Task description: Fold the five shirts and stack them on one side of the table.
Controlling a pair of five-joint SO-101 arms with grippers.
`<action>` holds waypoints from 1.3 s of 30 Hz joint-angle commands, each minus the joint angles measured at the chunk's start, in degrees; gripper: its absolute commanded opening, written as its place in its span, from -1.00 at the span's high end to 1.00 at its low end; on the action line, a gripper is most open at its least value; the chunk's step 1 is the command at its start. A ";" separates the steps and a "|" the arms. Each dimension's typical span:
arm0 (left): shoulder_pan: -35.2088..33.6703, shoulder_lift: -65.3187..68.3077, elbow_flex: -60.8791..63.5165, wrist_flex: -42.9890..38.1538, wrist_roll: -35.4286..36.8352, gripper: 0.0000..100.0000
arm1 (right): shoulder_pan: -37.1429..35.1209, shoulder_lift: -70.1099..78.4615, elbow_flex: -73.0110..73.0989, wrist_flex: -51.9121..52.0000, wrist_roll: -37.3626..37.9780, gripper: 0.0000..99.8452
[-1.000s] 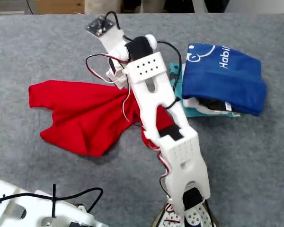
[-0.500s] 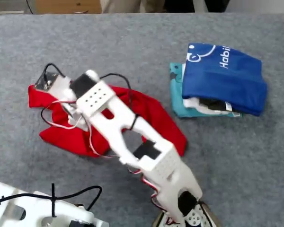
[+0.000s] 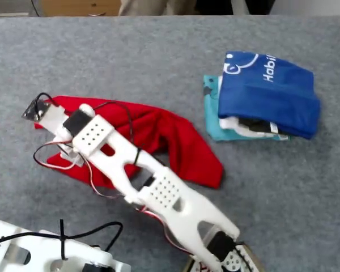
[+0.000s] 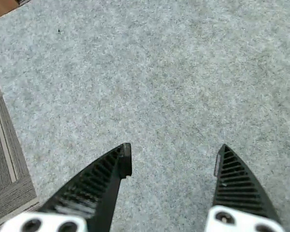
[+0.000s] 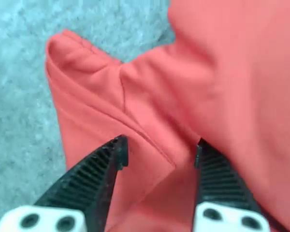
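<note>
A red shirt [image 3: 170, 136] lies crumpled and partly folded on the grey table, left of centre. The white right arm stretches from the front edge across it, and my right gripper [image 3: 65, 148] hangs over the shirt's left end. In the right wrist view that gripper [image 5: 159, 147] is open, its black fingers [image 5: 104, 166] straddling a fold of the red shirt [image 5: 222, 72] just above the cloth. At the right lies a stack of folded shirts, a blue one [image 3: 266, 93] on top and a teal one [image 3: 214, 129] at the bottom. My left gripper [image 4: 173, 157] is open over bare grey table.
The left arm's white base [image 3: 39, 252] sits at the front left corner with black cables. In the left wrist view the table edge and floor [image 4: 5, 159] show beside the gripper. Bare grey table [image 3: 130, 51] lies behind the red shirt.
The right arm has swung left from beside the stack, across the red shirt to its left end. The shirt's right part now lies spread out flatter. The stack has not moved.
</note>
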 commanded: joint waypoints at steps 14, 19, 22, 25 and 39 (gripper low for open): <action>-0.62 -0.75 -0.70 -0.35 -0.44 0.43 | 1.98 5.67 -25.63 9.76 -0.88 0.98; -0.70 -0.75 -2.64 -0.35 -0.44 0.43 | 3.30 0.92 -24.22 9.76 -0.88 0.98; -0.62 -0.75 -2.73 -0.35 -0.44 0.43 | 4.26 -2.59 -23.96 9.76 -0.88 0.98; -0.53 -0.75 -2.73 -0.35 -0.44 0.43 | 4.62 -6.99 -23.69 9.85 -0.79 0.98; -0.26 -0.75 -2.73 -0.35 -0.44 0.43 | 14.11 -10.15 -0.31 7.21 0.35 0.47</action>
